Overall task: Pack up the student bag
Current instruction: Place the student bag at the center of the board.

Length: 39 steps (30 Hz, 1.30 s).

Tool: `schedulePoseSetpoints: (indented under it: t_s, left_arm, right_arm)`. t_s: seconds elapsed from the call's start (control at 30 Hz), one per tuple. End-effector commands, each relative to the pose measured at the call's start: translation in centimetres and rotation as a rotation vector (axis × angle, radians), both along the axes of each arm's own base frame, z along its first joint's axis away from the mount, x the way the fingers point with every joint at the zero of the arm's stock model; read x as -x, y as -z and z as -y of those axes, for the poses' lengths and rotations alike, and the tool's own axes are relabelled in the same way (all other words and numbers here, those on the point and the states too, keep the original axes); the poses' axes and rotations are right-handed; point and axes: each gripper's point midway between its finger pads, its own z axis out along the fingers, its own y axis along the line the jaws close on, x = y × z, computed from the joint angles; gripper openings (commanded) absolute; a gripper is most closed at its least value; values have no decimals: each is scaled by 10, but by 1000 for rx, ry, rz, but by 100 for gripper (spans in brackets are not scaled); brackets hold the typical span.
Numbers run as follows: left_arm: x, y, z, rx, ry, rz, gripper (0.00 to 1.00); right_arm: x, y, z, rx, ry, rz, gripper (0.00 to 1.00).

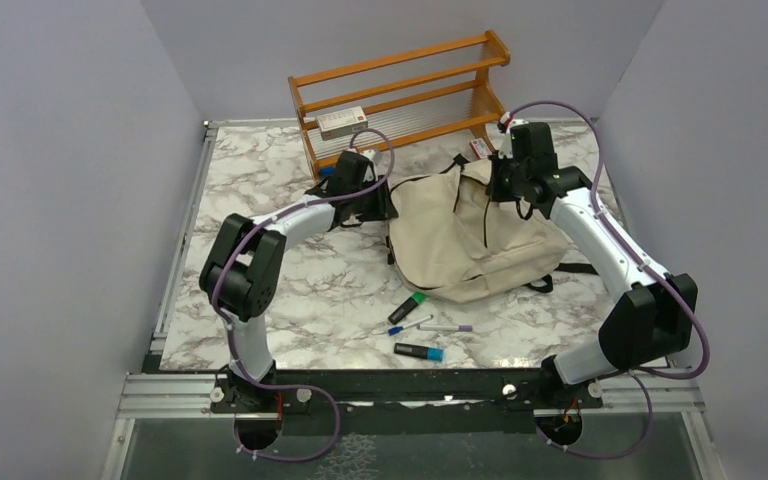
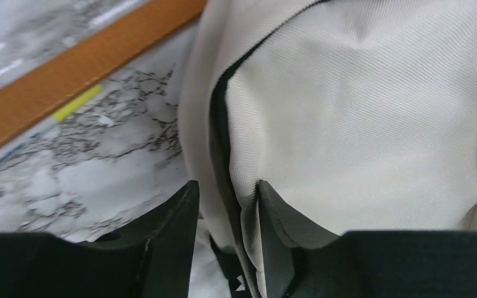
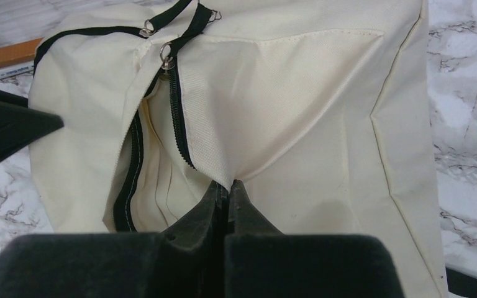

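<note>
The student bag (image 1: pixel 465 245) is a cream fabric backpack with black zippers, lying at the middle back of the marble table. My right gripper (image 1: pixel 501 186) is at its top right, shut on a fold of the bag's fabric (image 3: pixel 298 112) beside the partly unzipped opening (image 3: pixel 138 155); its fingertips (image 3: pixel 228 184) pinch the cloth. My left gripper (image 1: pixel 384 203) is at the bag's left edge. Its jaws (image 2: pixel 227 194) stand apart around the bag's zipper seam (image 2: pixel 360 112); the right finger (image 2: pixel 273 214) touches the cloth, the left one is clear of it.
A wooden rack (image 1: pixel 400 88) stands at the back with a flat box (image 1: pixel 342 122) on its shelf. A small red-and-white box (image 1: pixel 479 148) lies behind the bag. Near the front lie a green-capped marker (image 1: pixel 407 308), pens (image 1: pixel 430 326) and a blue-capped marker (image 1: pixel 419 351).
</note>
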Motion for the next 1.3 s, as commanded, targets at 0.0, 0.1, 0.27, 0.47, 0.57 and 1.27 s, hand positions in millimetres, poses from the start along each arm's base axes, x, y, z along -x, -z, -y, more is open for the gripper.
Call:
schedulePoseSetpoints:
  t_s: [0.0,0.1,0.27,0.47,0.57,1.27]
  left_arm:
    - [-14,-67,-18,-1,-50,173,43]
    - [-12,-114,-9,72,-21,273,46]
    - [6,-176,28,221,111,411,42]
    - [46,-190,96,359,296,446,18]
    - [57,-182,120,400,346,419,7]
    - [54,-97,178,350,409,268,0]
  right_arm:
    - [11,-7,6,-12,4,0,1]
    - [12,-6,3,-23,-5,-5,1]
    - [13,-18,-8,-82,-46,37,1]
    - [13,-35,-10,-134,-26,93,1]
    - [14,-43,-11,-162,-15,124,1]
    - [22,-55,-24,-203,-102,148,1]
